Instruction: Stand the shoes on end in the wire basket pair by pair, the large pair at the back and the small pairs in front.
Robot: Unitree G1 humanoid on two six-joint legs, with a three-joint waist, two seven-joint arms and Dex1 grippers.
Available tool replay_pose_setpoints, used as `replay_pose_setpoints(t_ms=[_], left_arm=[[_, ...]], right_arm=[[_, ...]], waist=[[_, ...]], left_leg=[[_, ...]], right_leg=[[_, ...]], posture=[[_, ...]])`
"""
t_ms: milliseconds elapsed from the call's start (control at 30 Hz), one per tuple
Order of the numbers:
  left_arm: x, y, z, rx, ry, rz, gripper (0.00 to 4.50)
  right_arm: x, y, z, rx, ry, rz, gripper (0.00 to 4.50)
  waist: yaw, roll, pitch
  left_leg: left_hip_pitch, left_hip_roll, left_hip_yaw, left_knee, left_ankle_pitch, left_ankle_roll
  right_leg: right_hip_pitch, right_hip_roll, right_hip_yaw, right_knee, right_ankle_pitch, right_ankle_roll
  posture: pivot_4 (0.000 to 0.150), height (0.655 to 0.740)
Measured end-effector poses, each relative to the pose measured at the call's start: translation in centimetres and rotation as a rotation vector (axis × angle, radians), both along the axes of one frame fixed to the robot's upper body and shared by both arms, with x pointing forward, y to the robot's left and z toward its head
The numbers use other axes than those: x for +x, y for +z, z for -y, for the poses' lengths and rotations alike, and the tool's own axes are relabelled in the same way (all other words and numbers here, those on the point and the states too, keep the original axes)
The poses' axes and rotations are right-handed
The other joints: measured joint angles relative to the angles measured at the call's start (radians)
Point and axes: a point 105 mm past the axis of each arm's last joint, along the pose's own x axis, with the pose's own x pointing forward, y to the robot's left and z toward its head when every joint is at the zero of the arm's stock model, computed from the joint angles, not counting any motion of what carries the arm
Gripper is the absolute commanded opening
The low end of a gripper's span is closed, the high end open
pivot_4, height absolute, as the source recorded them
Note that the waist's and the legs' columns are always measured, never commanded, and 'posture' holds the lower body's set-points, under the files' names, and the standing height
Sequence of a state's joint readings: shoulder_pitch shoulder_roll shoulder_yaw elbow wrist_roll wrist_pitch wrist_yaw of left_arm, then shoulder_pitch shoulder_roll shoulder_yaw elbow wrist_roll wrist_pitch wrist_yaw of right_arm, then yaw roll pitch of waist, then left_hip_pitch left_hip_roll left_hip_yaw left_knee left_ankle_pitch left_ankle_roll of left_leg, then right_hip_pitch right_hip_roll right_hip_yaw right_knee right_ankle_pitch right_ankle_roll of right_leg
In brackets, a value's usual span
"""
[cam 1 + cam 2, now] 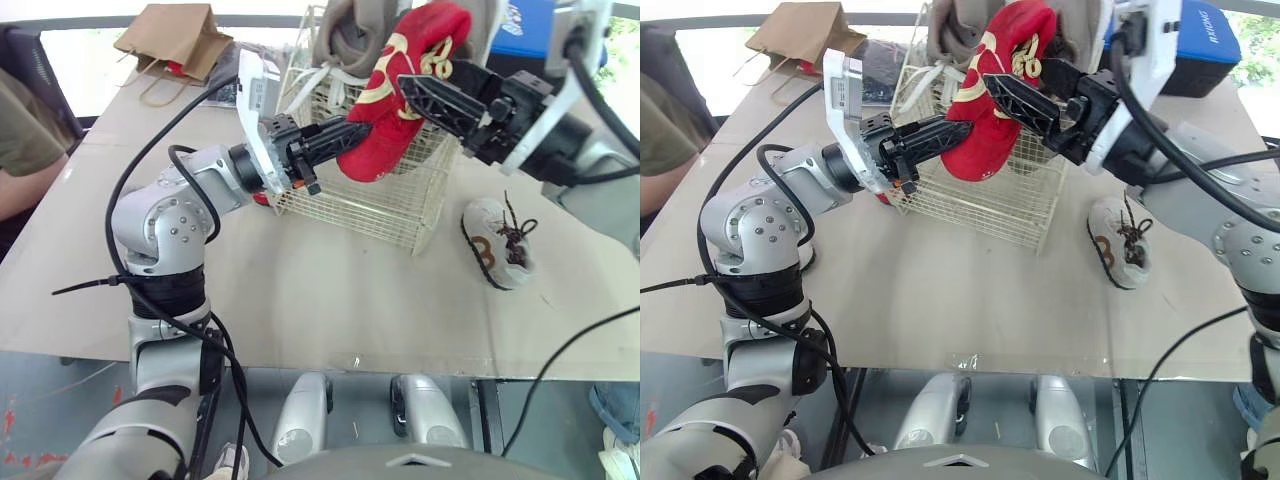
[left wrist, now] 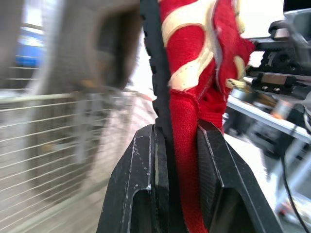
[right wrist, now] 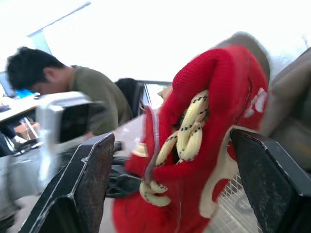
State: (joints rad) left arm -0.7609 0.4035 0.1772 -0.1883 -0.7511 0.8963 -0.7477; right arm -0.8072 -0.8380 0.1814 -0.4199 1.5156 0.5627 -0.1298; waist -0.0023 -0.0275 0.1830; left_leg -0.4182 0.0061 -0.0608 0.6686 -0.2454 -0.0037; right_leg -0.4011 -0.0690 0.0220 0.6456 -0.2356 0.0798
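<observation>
A red shoe (image 1: 400, 90) with cream laces hangs over the wire basket (image 1: 380, 210), toe down. My left gripper (image 1: 340, 138) is shut on its lower edge, and the left wrist view shows red fabric (image 2: 187, 160) pinched between the fingers. My right gripper (image 3: 180, 160) stands open around the shoe's laced side, one finger (image 1: 440, 100) lying across it. A large grey pair (image 1: 352, 38) stands at the back of the basket. On the table to the right of the basket lies a small white and brown shoe (image 1: 497, 245).
A brown paper bag (image 1: 175, 40) lies at the far left of the table and a blue box (image 1: 525, 25) at the far right. A person (image 1: 22, 130) sits by the left edge. Something red (image 1: 262, 198) shows at the basket's left foot.
</observation>
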Motion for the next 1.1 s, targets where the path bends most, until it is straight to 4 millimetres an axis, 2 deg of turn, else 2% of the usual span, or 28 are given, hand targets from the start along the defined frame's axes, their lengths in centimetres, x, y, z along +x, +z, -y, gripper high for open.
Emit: replay_pose_setpoints(t_ms=[33, 67, 133, 233, 400, 467, 500, 567, 633, 733, 833, 967, 1100], left_arm=[[0.1, 0.0, -0.1, -0.001, 0.011, -0.003, 0.46], [0.1, 0.0, -0.1, -0.002, 0.012, -0.003, 0.46], [0.1, 0.0, 0.0, -0.004, 0.01, -0.003, 0.46], [0.1, 0.1, -0.1, -0.012, 0.013, -0.005, 0.46], [0.2, 0.1, -0.1, -0.019, 0.022, -0.005, 0.46], [0.0, 0.3, -0.2, -0.029, 0.009, -0.003, 1.47], [-0.3, 0.5, -0.4, -0.049, -0.016, -0.019, 1.78], [-1.0, 0.8, -1.0, -0.064, -0.067, -0.041, 2.72], [-1.7, 0.1, -2.0, -0.027, -0.055, -0.058, 3.63], [-3.1, -2.4, -3.7, 0.041, -0.04, -0.107, 3.63], [-4.8, -4.6, -5.6, 0.107, -0.011, -0.142, 3.63], [-6.5, -5.5, -6.1, 0.136, -0.005, -0.1, 3.63], [-6.6, -5.3, -6.4, 0.112, 0.033, -0.028, 3.63]], right_arm=[[0.4, -0.2, 0.1, -0.009, -0.023, -0.004, 2.32], [0.5, -0.2, 0.2, -0.009, -0.026, -0.004, 1.71], [0.6, -0.3, 0.2, -0.018, -0.033, -0.001, 1.18], [0.7, -0.3, 0.4, -0.024, -0.05, 0.002, 0.02], [0.8, -0.3, 0.7, -0.032, -0.069, 0.021, 0.0], [0.7, -0.1, 0.6, -0.028, -0.062, 0.031, 0.0], [0.5, 0.2, 0.8, -0.026, -0.068, 0.053, 0.0], [0.1, -0.1, 0.6, -0.041, -0.054, 0.066, 0.0], [0.0, -0.3, 0.5, -0.059, -0.064, 0.078, 0.0], [0.2, 0.5, 1.8, -0.118, -0.166, 0.149, 0.0], [0.2, 2.0, 3.3, -0.225, -0.302, 0.26, 0.0], [-0.2, 3.3, 3.3, -0.277, -0.379, 0.349, 0.0], [0.2, 3.3, 3.3, -0.326, -0.464, 0.401, 0.0]], waist=[[0.008, 0.0, 0.0], [0.01, 0.0, 0.0], [0.009, 0.0, 0.0], [0.007, 0.0, 0.0], [-0.003, 0.0, -0.001], [-0.01, 0.0, -0.001], [-0.012, 0.0, -0.001], [-0.017, 0.0, -0.001], [-0.025, 0.001, -0.001], [-0.033, 0.001, -0.001], [-0.033, 0.001, -0.001], [-0.025, 0.001, -0.001], [-0.011, 0.0, -0.002]], left_leg=[[-0.004, 0.0, 0.0, 0.0, 0.001, -0.002], [-0.005, 0.0, 0.0, 0.0, 0.001, -0.002], [-0.013, 0.0, 0.0, 0.0, 0.002, -0.003], [-0.013, 0.0, 0.0, 0.0, 0.002, -0.003], [-0.011, 0.0, 0.0, 0.001, 0.002, -0.002], [-0.01, 0.0, 0.0, 0.001, 0.001, -0.002], [-0.01, 0.0, 0.0, 0.001, 0.001, -0.002], [-0.01, 0.0, 0.0, 0.001, 0.001, -0.002], [-0.009, 0.0, 0.001, 0.0, 0.002, -0.002], [-0.01, 0.0, 0.001, 0.0, 0.002, -0.002], [-0.009, 0.0, 0.001, 0.0, 0.001, -0.002], [-0.008, 0.0, 0.001, 0.0, -0.001, 0.001], [-0.007, 0.0, 0.001, 0.0, -0.001, 0.001]], right_leg=[[-0.003, 0.0, 0.0, -0.001, 0.0, 0.0], [-0.004, 0.0, 0.0, 0.0, 0.0, 0.0], [-0.011, 0.0, 0.0, 0.001, 0.0, 0.0], [-0.011, -0.001, -0.001, 0.001, 0.0, 0.0], [-0.011, 0.0, -0.001, 0.003, 0.0, 0.0], [-0.011, 0.0, -0.001, 0.004, 0.0, 0.0], [-0.011, 0.0, 0.0, 0.005, 0.0, 0.0], [-0.011, 0.0, 0.0, 0.005, 0.0, 0.0], [-0.011, 0.0, 0.001, 0.009, 0.0, 0.0], [-0.011, 0.0, 0.001, 0.009, 0.0, 0.0], [-0.011, 0.0, 0.001, 0.004, 0.0, 0.0], [-0.01, 0.0, 0.001, 0.005, 0.0, 0.0], [-0.01, 0.0, 0.001, 0.006, 0.0, 0.0]], posture=[[0.15, 0.74], [0.15, 0.74], [0.15, 0.74], [0.15, 0.74], [0.15, 0.74], [0.15, 0.74], [0.15, 0.74], [0.15, 0.74], [0.15, 0.74], [0.15, 0.74], [0.15, 0.74], [0.15, 0.74], [0.15, 0.74]])
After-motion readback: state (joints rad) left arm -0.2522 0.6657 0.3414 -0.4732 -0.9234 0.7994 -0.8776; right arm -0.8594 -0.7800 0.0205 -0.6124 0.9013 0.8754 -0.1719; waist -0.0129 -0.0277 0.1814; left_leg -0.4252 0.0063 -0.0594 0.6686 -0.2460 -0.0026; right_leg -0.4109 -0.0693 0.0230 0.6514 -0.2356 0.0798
